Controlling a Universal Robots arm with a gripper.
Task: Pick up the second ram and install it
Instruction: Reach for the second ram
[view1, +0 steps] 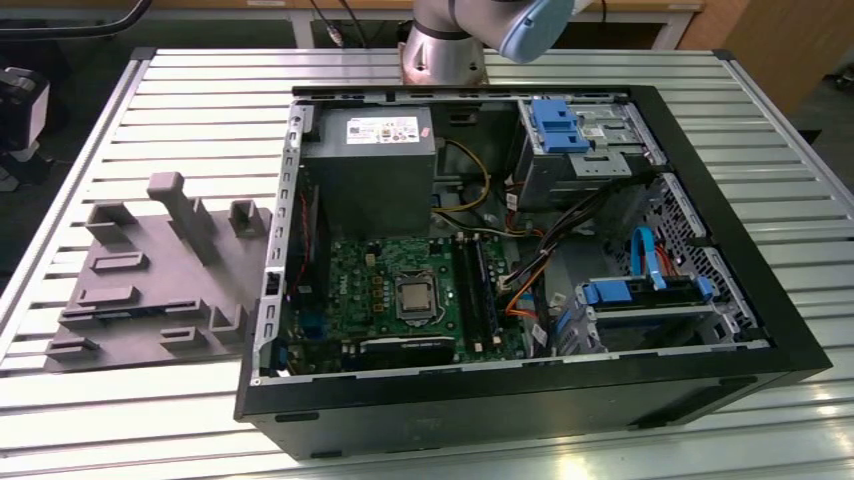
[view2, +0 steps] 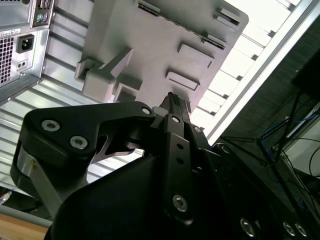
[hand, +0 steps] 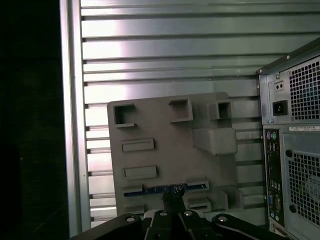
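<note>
In the first wrist view, the second ram (hand: 145, 190) is a thin dark-blue strip lying on edge in a slot of the grey plastic block (hand: 165, 145). My gripper (hand: 173, 192) hangs well above the block, over the middle of that strip, with its fingers together and nothing between them. In the second wrist view the gripper (view2: 175, 100) points at the same block (view2: 165, 35). In the exterior view the block (view1: 160, 270) lies at the left, beside the open computer case (view1: 534, 395). The green board (view1: 387, 270) inside has long black slots (view1: 474, 290).
The arm's base (view1: 447, 40) stands behind the case on the slatted metal table (view1: 200, 100). A grey power supply (view1: 367, 170), blue drive brackets (view1: 627, 290) and loose cables crowd the case. Its rear panel (hand: 295, 125) is close to the block. The table edge (hand: 70, 125) runs along the block's other side.
</note>
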